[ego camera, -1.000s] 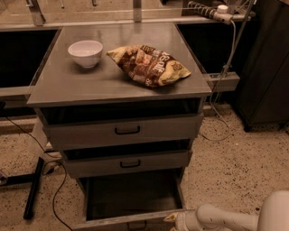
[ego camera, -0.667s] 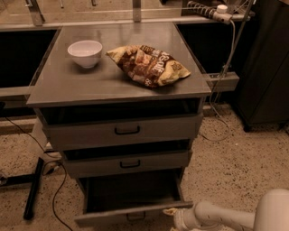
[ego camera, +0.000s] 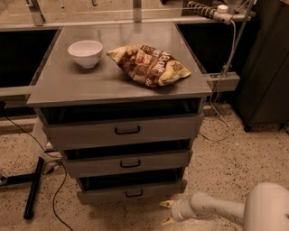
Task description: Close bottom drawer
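I am holding my gripper [ego camera: 166, 212] low by the floor, just below the right end of the bottom drawer [ego camera: 131, 192], with its fingers [ego camera: 165, 204] spread and gripping nothing. The drawer is sitting almost shut at the foot of the cabinet [ego camera: 81, 85], showing a dark gap above.

Premises present as a robotics lab or test bay. A grey drawer unit [ego camera: 122, 131] with a white bowl and a snack bag on its metal surface [ego camera: 90, 83] stands on a speckled terrazzo floor [ego camera: 235, 153], with loose cables [ego camera: 54, 203] beside it and a power strip [ego camera: 205, 10] on the rail behind. The robot's hand [ego camera: 165, 212], fingers spread, hangs low near the floor, just right of the bottom drawer [ego camera: 131, 193].
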